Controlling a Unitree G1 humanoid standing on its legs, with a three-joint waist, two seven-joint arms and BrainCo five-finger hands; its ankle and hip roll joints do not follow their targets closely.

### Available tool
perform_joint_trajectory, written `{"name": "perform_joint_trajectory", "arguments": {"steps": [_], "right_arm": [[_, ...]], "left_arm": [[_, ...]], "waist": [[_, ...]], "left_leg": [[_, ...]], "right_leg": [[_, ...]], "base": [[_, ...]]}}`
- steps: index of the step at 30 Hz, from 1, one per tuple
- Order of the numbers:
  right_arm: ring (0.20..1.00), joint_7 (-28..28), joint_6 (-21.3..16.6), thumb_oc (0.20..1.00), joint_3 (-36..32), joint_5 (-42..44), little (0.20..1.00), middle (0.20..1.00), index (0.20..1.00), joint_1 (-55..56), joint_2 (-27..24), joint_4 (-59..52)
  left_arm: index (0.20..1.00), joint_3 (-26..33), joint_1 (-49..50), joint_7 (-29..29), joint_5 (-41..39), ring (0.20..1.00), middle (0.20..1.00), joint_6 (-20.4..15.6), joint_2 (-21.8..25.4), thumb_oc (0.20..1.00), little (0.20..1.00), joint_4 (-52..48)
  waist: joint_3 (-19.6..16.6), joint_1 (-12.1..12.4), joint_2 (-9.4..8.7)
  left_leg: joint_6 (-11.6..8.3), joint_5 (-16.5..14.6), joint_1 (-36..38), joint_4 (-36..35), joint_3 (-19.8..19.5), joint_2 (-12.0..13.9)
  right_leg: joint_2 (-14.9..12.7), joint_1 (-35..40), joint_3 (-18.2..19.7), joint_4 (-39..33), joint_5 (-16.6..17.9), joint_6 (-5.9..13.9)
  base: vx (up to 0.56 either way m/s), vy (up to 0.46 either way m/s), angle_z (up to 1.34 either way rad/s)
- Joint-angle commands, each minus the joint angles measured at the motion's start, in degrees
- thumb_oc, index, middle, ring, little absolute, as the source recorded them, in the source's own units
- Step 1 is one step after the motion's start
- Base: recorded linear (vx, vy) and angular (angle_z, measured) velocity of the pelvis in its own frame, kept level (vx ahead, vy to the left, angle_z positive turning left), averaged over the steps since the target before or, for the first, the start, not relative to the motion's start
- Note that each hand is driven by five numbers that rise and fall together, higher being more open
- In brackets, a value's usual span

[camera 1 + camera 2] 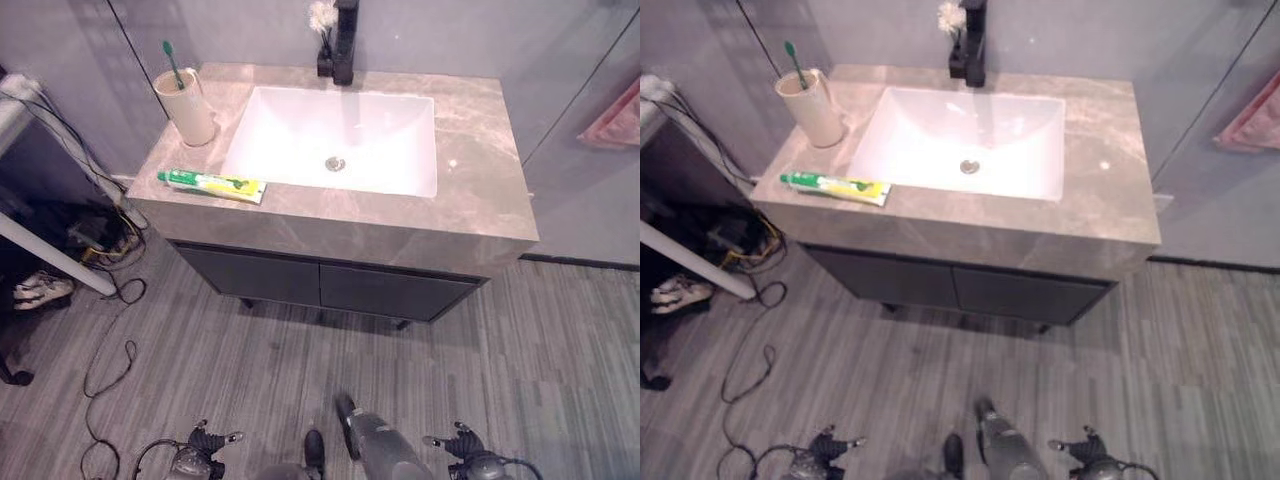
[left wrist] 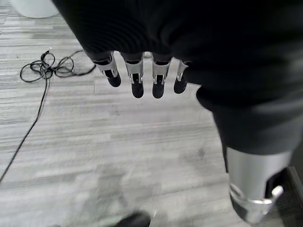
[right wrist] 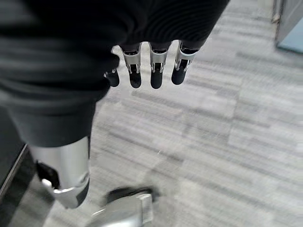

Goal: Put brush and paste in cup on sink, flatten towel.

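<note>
We judge the task partly done. On the stone sink counter [image 1: 470, 190] one cup [image 1: 187, 105] stands at the far left corner, and one green-handled toothbrush [image 1: 173, 62] already stands upright in it, so the brush step looks finished. One tube of toothpaste [image 1: 212, 184] lies flat along the front edge at the left, just beside the white basin [image 1: 380, 140] and near the cup but apart from it; it has yet to go into the cup. One pink towel [image 1: 612, 118] hangs on the wall well apart from the counter, on the right, mostly cut off, so we cannot tell how it lies, and flattening it seems to be left as well. One black tap [image 1: 344, 40] stands at the middle of the back edge, with a small white flower [image 1: 322, 16] beside it. Our left hand [image 2: 137, 75] and right hand [image 3: 151, 71] both hang low over the grey floor [image 1: 250, 360], fingers straight and relaxed, holding nothing, well short of the counter.
</note>
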Motion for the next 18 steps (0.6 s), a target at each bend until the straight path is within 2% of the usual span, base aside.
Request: {"name": "perform_joint_trajectory", "arguments": {"steps": [1, 2, 3, 5, 6, 7, 8, 9, 11, 13, 14, 15, 16, 18], "right_arm": [[1.0, -0.27, -1.58, 1.0, -0.57, 0.13, 1.0, 1.0, 1.0, -0.59, -3.86, 0.06], [1.0, -0.27, -1.6, 1.0, -0.57, 0.13, 1.0, 1.0, 1.0, -0.59, -3.87, 0.07], [1.0, -0.42, -1.68, 1.0, -0.56, 0.27, 1.0, 1.0, 1.0, -0.37, -3.91, 0.65], [1.0, -0.31, -1.85, 1.0, -0.92, 0.05, 1.0, 1.0, 1.0, 0.38, -4.87, 0.18], [1.0, -0.3, -1.85, 1.0, -0.93, 0.04, 1.0, 1.0, 1.0, 0.4, -4.89, 0.16], [1.0, -0.28, -1.91, 1.0, -1.36, -0.24, 1.0, 1.0, 1.0, 0.29, -5.85, -0.44], [1.0, -0.55, -1.81, 1.0, -1.18, -0.53, 1.0, 1.0, 1.0, -0.02, -6.29, -0.86], [1.0, -0.76, -1.77, 1.0, -1.1, -0.69, 1.0, 1.0, 1.0, -0.08, -6.69, -1.41], [1.0, -1.11, -1.69, 1.0, -1.37, -0.46, 1.0, 1.0, 1.0, -0.17, -7.17, -2.09], [1.0, -1.11, -1.68, 1.0, -1.38, -0.46, 1.0, 1.0, 1.0, -0.17, -7.17, -2.1], [1.0, -1.51, -1.56, 1.0, -1.72, -0.01, 1.0, 1.0, 1.0, 0.09, -7.13, -2.09], [1.0, -1.9, -1.69, 1.0, -1.85, 0.29, 1.0, 1.0, 1.0, -0.05, -6.98, -1.83], [1.0, -2.17, -1.66, 1.0, -1.67, 0.08, 1.0, 1.0, 1.0, -0.12, -6.96, -1.59], [1.0, -2.29, -1.56, 1.0, -1.14, -0.94, 1.0, 1.0, 1.0, -0.32, -6.87, -0.99]], "left_arm": [[1.0, -0.69, -1.9, -1.0, 3.62, 1.0, 1.0, -0.36, 0.25, 1.0, 1.0, 0.71], [1.0, -0.69, -1.89, -1.0, 3.62, 1.0, 1.0, -0.36, 0.24, 1.0, 1.0, 0.71], [1.0, -0.91, -1.65, -1.0, 3.78, 1.0, 1.0, -0.37, -0.26, 1.0, 1.0, 0.75], [1.0, -0.99, -1.24, -1.18, 3.49, 1.0, 1.0, -0.41, -1.33, 1.0, 1.0, 0.66], [1.0, -0.99, -1.23, -1.18, 3.49, 1.0, 1.0, -0.41, -1.35, 1.0, 1.0, 0.66], [1.0, -1.52, -1.57, -1.09, 3.74, 1.0, 1.0, -0.54, -1.7, 1.0, 1.0, 0.08], [1.0, -1.83, -1.78, -1.04, 3.84, 1.0, 1.0, -0.55, -1.73, 1.0, 1.0, -0.2], [1.0, -2.01, -1.9, -0.9, 3.94, 1.0, 1.0, -0.58, -1.65, 1.0, 1.0, -0.4], [1.0, -1.89, -2.01, -0.48, 3.6, 1.0, 1.0, -0.59, -1.46, 1.0, 1.0, -0.71], [1.0, -1.9, -2.0, -0.48, 3.6, 1.0, 1.0, -0.59, -1.46, 1.0, 1.0, -0.71], [1.0, -1.66, -2.01, -0.16, 3.45, 1.0, 1.0, -0.38, -1.4, 1.0, 1.0, -0.49], [1.0, -1.43, -1.91, 0.33, 3.42, 1.0, 1.0, -0.42, -1.06, 1.0, 1.0, -0.03], [1.0, -1.39, -1.72, 0.6, 3.32, 1.0, 1.0, -0.4, -0.92, 1.0, 1.0, 0.25], [1.0, -1.31, -1.71, 1.14, 2.93, 1.0, 1.0, -0.26, -0.82, 1.0, 1.0, 0.67]], "waist": [[0.44, -2.17, 2.47], [0.52, -2.2, 2.48], [-0.05, -2.2, 2.69], [-0.75, -2.11, 3.44], [-0.72, -2.15, 3.49], [0.0, -2.19, 3.13], [0.65, -1.95, 2.56], [1.16, -1.61, 2.16], [0.99, -1.63, 1.47], [1.03, -1.53, 1.58], [0.62, -1.79, 1.11], [-0.12, -1.26, 1.19], [-0.11, -1.02, 1.53], [-0.43, -0.97, 2.25]], "left_leg": [[-7.06, 1.24, 1.09, 4.42, -0.15, -3.86], [-7.07, 1.23, 1.21, 4.41, -0.19, -3.84], [-7.41, 1.06, 1.29, 5.36, -0.25, -3.96], [-9.69, 1.79, -0.03, 12.43, -0.09, -4.53], [-9.69, 1.66, -0.11, 12.67, -0.12, -4.5], [-14.39, 5.22, -5.04, 23.92, 2.09, -4.35], [-16.46, 7.1, -7.87, 28.74, 3.41, -4.13], [-17.51, 7.85, -10.29, 32.63, 4.69, -3.82], [-16.7, 7.38, -12.62, 34.99, 8.62, -0.62], [-16.7, 7.18, -12.69, 35.25, 8.69, -0.47], [-14.03, 5.43, -13.46, 31.37, 12.65, 5.54], [-12.31, 4.06, -13.14, 24.61, 10.7, 6.7], [-12.05, 4.23, -12.55, 19.79, 8.06, 7.23], [-12.73, 6.63, -12.32, 13.24, 4.44, 9.5]], "right_leg": [[3.38, 10.83, -0.64, -4.0, 5.36, -0.17], [3.39, 10.99, -0.67, -4.1, 5.39, -0.18], [3.3, 12.08, -0.15, -5.15, 5.25, -0.99], [3.05, 15.21, -0.06, -8.12, 5.18, -1.98], [3.07, 15.27, -0.12, -8.18, 5.21, -1.98], [1.39, 17.42, -1.03, -9.75, 5.52, -2.06], [0.4, 18.36, -1.21, -10.28, 5.53, -2.15], [-0.28, 19.08, -1.27, -10.61, 5.53, -2.36], [-1.59, 19.99, -1.64, -11.08, 5.3, -2.69], [-1.45, 20.0, -1.58, -11.07, 5.29, -2.7], [-3.02, 21.17, -2.22, -11.74, 4.64, -2.69], [-3.42, 21.2, -1.58, -11.71, 3.83, -2.32], [-3.35, 21.16, -0.83, -11.05, 3.0, -2.0], [-3.46, 20.78, 0.25, -10.14, 1.7, -1.75]], "base": [[0.11, -0.027, 0.99], [0.12, -0.019, 1.07], [0.18, -0.033, 0.6], [0.21, -0.043, 0.25], [0.13, -0.05, 0.22], [0.08, -0.057, 0.28], [0.08, -0.079, 0.36], [0.04, -0.07, 0.33], [0.06, -0.06, 0.17], [0.06, -0.003, 0.04], [0.21, 0.062, -0.03], [0.29, 0.122, 0.0], [0.25, 0.153, 0.0], [0.2, 0.171, -0.28]]}}
